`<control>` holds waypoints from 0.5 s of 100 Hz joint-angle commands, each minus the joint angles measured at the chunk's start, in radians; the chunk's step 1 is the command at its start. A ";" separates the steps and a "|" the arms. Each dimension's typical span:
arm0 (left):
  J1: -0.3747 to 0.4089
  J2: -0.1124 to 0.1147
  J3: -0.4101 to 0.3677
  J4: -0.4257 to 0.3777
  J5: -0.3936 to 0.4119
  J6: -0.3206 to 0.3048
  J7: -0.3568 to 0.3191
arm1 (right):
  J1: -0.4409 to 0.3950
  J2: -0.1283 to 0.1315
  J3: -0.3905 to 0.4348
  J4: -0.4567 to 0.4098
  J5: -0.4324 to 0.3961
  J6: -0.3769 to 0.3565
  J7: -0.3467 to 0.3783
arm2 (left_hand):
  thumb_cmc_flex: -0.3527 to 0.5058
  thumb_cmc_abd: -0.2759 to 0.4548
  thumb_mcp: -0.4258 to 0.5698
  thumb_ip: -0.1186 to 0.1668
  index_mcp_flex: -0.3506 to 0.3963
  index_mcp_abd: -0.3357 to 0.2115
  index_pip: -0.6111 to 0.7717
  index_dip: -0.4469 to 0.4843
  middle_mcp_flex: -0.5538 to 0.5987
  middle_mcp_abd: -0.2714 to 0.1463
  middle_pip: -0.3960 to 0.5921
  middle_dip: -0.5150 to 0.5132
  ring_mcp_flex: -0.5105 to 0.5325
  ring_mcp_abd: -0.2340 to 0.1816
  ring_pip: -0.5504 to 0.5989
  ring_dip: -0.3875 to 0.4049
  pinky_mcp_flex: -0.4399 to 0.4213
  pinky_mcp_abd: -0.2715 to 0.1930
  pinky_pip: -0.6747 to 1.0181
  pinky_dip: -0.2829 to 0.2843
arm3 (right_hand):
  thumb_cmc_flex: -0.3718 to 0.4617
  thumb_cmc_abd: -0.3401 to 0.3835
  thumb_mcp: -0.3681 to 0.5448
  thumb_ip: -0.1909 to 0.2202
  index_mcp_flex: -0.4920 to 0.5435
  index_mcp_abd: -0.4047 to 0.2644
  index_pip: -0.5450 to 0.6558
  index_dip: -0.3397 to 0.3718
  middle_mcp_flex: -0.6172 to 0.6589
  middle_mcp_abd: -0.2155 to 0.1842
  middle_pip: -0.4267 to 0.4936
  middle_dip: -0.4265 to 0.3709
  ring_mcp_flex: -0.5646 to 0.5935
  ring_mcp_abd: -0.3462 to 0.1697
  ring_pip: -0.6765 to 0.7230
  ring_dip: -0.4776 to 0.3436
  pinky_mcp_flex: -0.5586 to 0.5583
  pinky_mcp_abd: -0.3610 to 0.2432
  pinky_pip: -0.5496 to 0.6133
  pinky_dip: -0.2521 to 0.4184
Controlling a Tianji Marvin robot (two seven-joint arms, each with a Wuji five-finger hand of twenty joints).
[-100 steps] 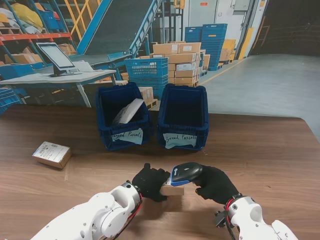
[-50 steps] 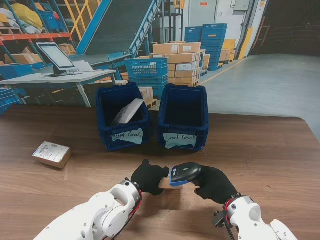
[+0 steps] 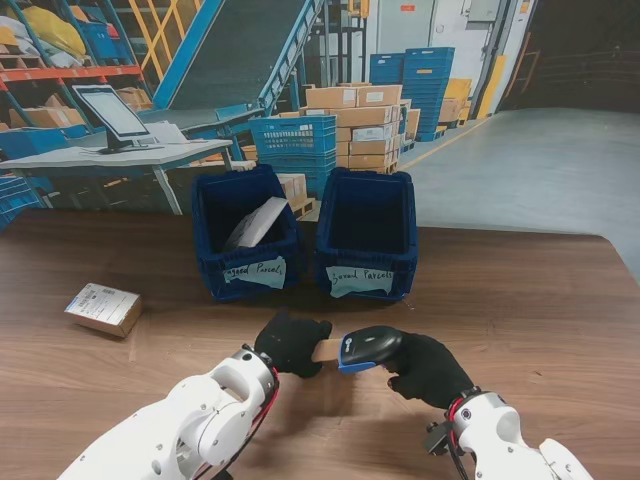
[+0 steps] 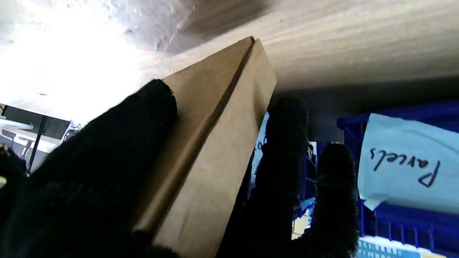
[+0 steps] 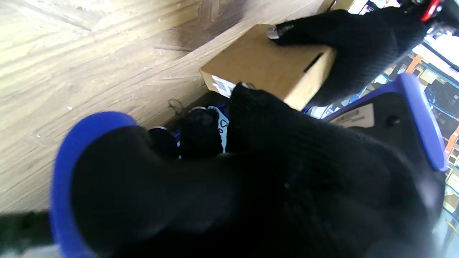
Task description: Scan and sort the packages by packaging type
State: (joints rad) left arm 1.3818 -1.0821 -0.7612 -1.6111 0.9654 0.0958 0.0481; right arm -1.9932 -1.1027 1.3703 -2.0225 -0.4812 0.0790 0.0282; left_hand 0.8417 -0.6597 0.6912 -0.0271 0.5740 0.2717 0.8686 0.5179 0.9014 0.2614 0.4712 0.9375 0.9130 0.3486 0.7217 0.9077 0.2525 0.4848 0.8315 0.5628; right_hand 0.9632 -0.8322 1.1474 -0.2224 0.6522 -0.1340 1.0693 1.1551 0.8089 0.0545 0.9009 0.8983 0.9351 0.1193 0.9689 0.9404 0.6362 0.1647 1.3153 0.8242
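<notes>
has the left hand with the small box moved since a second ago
Yes. The black-gloved left hand, holding the small brown cardboard box, has moved farther from me, toward the blue plastic bin labelled bagged parcels.

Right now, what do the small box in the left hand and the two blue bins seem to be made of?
The small box in the left hand looks like plain brown cardboard, matte, with a folded flap seam. The two blue bins look like rigid moulded plastic with a slight sheen on thick rims; each carries a handwritten paper label.
</notes>
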 commanded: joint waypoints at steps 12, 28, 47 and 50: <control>0.013 0.008 -0.043 -0.093 0.012 0.024 -0.087 | -0.004 -0.006 -0.001 -0.010 -0.001 0.003 0.008 | 0.151 0.102 0.064 0.008 0.030 -0.126 0.173 0.092 0.048 -0.093 0.139 0.064 -0.014 -0.033 0.030 0.015 -0.022 0.052 0.031 0.019 | 0.090 0.047 0.092 0.012 0.075 -0.040 0.025 0.023 0.014 0.014 -0.005 0.007 0.017 0.016 0.008 0.019 0.016 0.008 0.026 0.023; 0.028 0.013 -0.094 -0.157 0.038 0.048 -0.133 | -0.006 -0.007 0.002 -0.010 -0.002 0.004 0.004 | 0.151 0.104 0.061 0.008 0.027 -0.125 0.174 0.096 0.048 -0.094 0.142 0.065 -0.011 -0.037 0.031 0.018 -0.018 0.051 0.032 0.021 | 0.090 0.047 0.092 0.012 0.075 -0.040 0.025 0.023 0.014 0.013 -0.005 0.007 0.017 0.016 0.007 0.019 0.016 0.006 0.025 0.023; 0.025 0.010 -0.129 -0.213 0.047 0.086 -0.155 | -0.006 -0.009 0.001 -0.005 0.000 0.001 -0.004 | 0.156 0.107 0.060 0.008 0.023 -0.119 0.173 0.099 0.041 -0.089 0.147 0.069 -0.018 -0.042 0.031 0.022 -0.020 0.050 0.035 0.023 | 0.090 0.047 0.092 0.012 0.075 -0.040 0.025 0.023 0.013 0.013 -0.006 0.007 0.017 0.016 0.008 0.020 0.015 0.006 0.025 0.023; 0.022 0.009 -0.131 -0.219 0.046 0.091 -0.159 | -0.005 -0.009 0.000 -0.004 0.001 0.000 -0.006 | 0.157 0.108 0.059 0.008 0.022 -0.118 0.172 0.100 0.039 -0.088 0.148 0.069 -0.019 -0.043 0.032 0.023 -0.019 0.050 0.037 0.024 | 0.090 0.047 0.092 0.012 0.075 -0.040 0.025 0.023 0.013 0.014 -0.005 0.007 0.016 0.016 0.008 0.020 0.015 0.006 0.025 0.023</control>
State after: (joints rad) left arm 1.4182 -1.0679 -0.8876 -1.8038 1.0108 0.1819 -0.0931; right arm -1.9940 -1.1036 1.3724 -2.0230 -0.4823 0.0810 0.0136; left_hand 0.8417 -0.6590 0.6899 -0.0298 0.5740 0.2679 0.8931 0.5510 0.9014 0.2564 0.4919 0.9482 0.9130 0.3389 0.7217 0.9182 0.2522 0.4854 0.8317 0.5677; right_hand 0.9633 -0.8325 1.1474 -0.2220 0.6614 -0.1340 1.0659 1.1591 0.8089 0.0545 0.9009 0.8984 0.9351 0.1193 0.9689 0.9404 0.6340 0.1648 1.3038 0.8253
